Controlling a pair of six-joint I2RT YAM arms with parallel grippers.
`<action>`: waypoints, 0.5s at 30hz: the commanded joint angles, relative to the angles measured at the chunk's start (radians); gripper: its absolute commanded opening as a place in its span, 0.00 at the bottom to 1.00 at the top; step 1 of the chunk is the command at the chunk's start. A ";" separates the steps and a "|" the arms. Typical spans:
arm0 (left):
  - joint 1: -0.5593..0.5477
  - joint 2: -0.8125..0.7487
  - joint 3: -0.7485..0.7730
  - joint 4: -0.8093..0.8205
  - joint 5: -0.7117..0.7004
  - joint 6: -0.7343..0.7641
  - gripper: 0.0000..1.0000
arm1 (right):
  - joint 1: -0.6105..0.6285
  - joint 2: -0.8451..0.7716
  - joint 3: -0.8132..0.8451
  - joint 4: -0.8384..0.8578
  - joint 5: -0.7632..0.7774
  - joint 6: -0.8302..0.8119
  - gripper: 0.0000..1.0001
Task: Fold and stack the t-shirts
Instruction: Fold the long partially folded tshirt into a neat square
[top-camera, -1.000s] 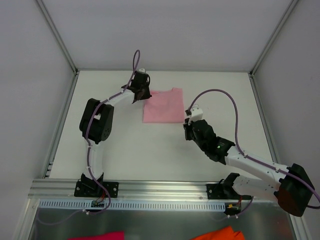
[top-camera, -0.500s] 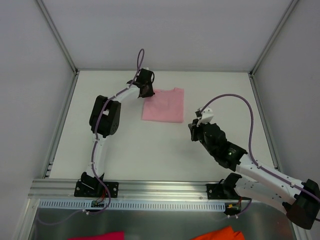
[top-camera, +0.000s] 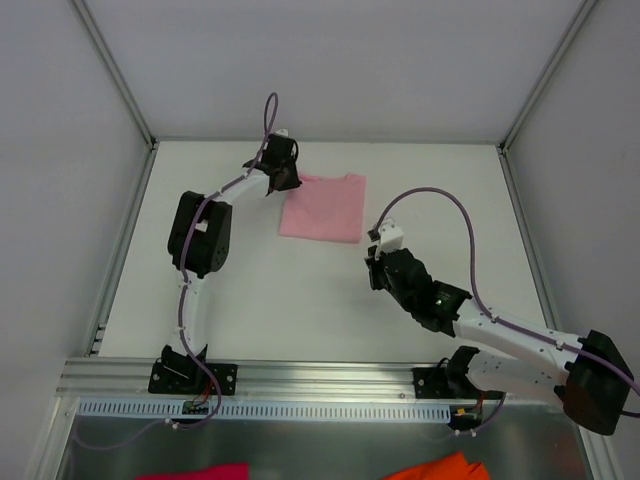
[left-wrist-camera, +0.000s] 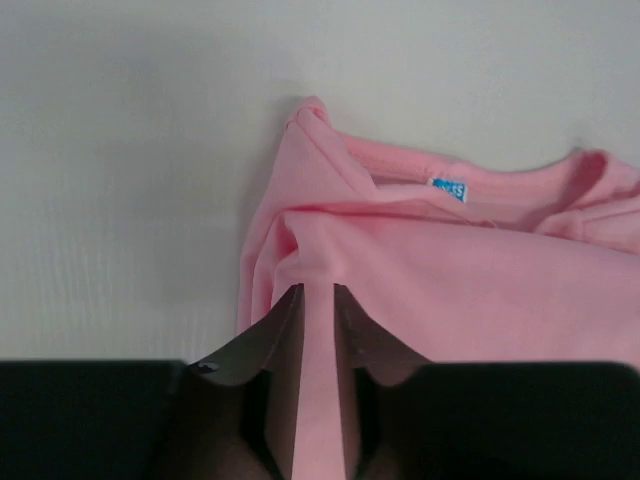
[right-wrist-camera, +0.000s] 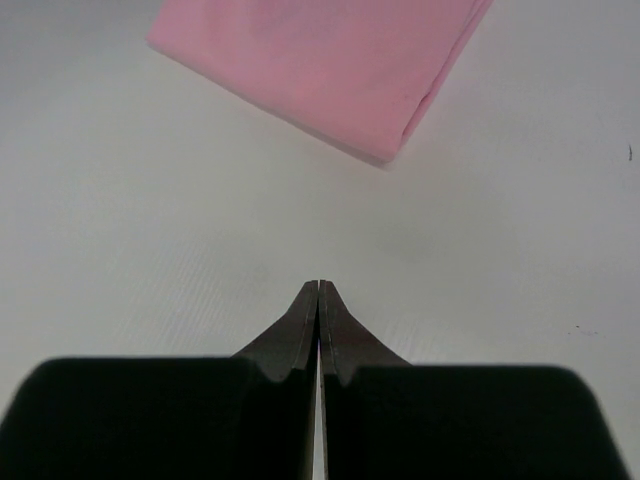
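The light pink t-shirt (top-camera: 325, 208) lies folded into a rectangle at the back middle of the table. My left gripper (top-camera: 284, 178) is at its far left corner, opening to let go of a pinched fold of the shirt (left-wrist-camera: 318, 300); the neck label (left-wrist-camera: 449, 188) shows just beyond. My right gripper (top-camera: 375, 262) is shut and empty, a little in front and to the right of the shirt. In the right wrist view its fingertips (right-wrist-camera: 318, 290) hang above bare table, with the shirt's near corner (right-wrist-camera: 390, 150) ahead.
White walls and a metal frame close the table (top-camera: 250, 300) on three sides. A magenta cloth scrap (top-camera: 205, 471) and an orange cloth scrap (top-camera: 440, 467) lie below the near rail, off the table.
My left gripper has shifted slightly left, dragging the shirt's corner with it. My right gripper, after pulling back to the right, has come back left toward the shirt's near right corner.
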 joint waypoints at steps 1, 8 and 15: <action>0.004 -0.241 -0.083 0.119 0.024 0.035 0.21 | 0.026 0.047 0.033 0.047 0.060 -0.006 0.01; -0.004 -0.601 -0.539 0.228 0.052 -0.032 0.99 | 0.035 0.085 0.012 0.068 0.170 0.028 0.40; -0.132 -0.971 -1.071 0.427 -0.032 -0.091 0.99 | 0.035 0.104 0.004 0.054 0.272 0.059 0.85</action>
